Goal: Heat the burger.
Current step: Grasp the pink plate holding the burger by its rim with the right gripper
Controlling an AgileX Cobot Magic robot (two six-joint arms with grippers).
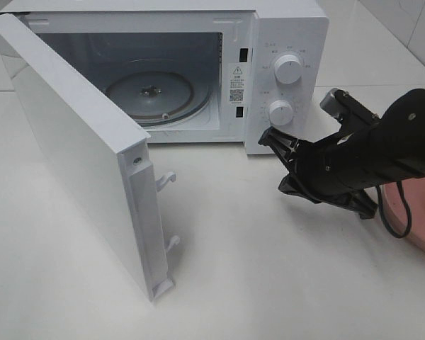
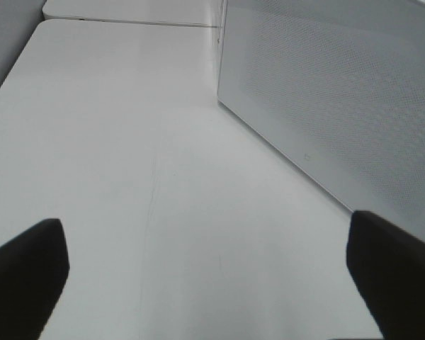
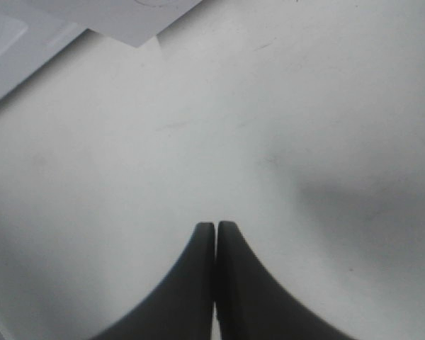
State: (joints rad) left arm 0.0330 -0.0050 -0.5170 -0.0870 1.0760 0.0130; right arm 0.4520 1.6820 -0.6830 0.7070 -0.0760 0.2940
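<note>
We judge the task barely begun. The microwave (image 1: pixel 283 42) at twelve o'clock has its door (image 1: pixel 71 163) open and its glass turntable (image 1: pixel 152 92) bare, so loading, closing and setting the dials (image 1: pixel 289 69) are left. We cannot make out the burger. Only the pink plate (image 1: pixel 411 212) shows at three o'clock, behind the right arm (image 1: pixel 382 149), so we cannot tell its facing or long axis. The right gripper (image 3: pixel 215 227) is pinched closed on nothing. The left gripper (image 2: pixel 205 237) is spread wide and empty beside the door.
</note>
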